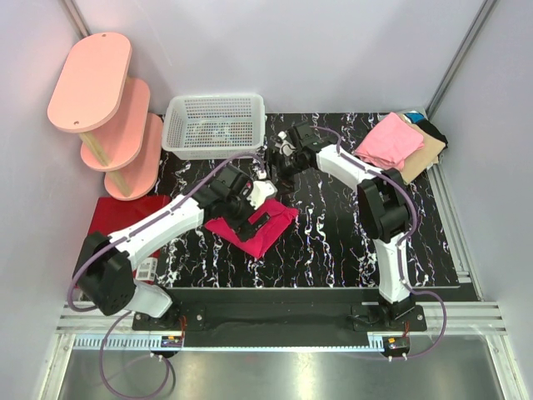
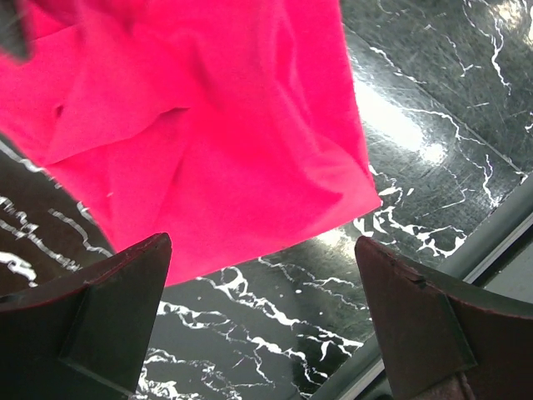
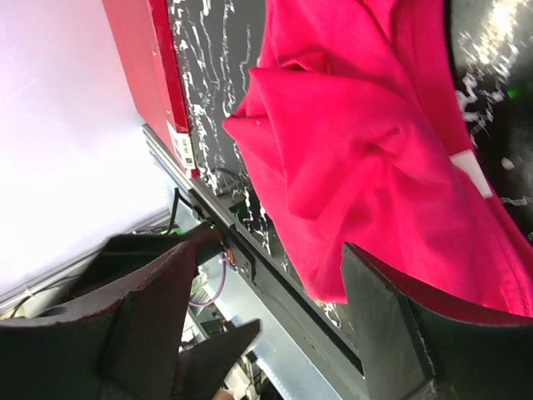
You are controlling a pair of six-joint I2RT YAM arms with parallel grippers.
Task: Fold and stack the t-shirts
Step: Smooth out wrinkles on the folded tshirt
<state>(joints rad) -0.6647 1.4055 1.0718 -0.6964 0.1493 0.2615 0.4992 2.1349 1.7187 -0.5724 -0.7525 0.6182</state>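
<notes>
A bright magenta-red t-shirt [image 1: 258, 227] lies crumpled and partly folded on the black marbled table [image 1: 333, 242], left of centre. My left gripper [image 1: 252, 213] hovers over its near-left part; in the left wrist view the gripper [image 2: 260, 247] stands open over the shirt's [image 2: 208, 133] lower edge, with the shirt's edge and tabletop between the fingers [image 2: 125, 283]. My right gripper [image 1: 280, 165] hangs just behind the shirt, open [image 3: 265, 254] and empty, one finger [image 3: 379, 317] in front of the cloth [image 3: 375, 158]. Folded light pink [image 1: 388, 140], tan [image 1: 425, 154] and black/teal [image 1: 430, 129] shirts sit stacked at the back right.
A white mesh basket [image 1: 215, 123] stands at the back, close behind the right gripper. A pink tiered shelf [image 1: 108, 108] fills the back left corner. A flat dark red mat [image 1: 125, 215] lies at the left, under the left arm. A metal rail [image 1: 275, 300] runs along the near edge.
</notes>
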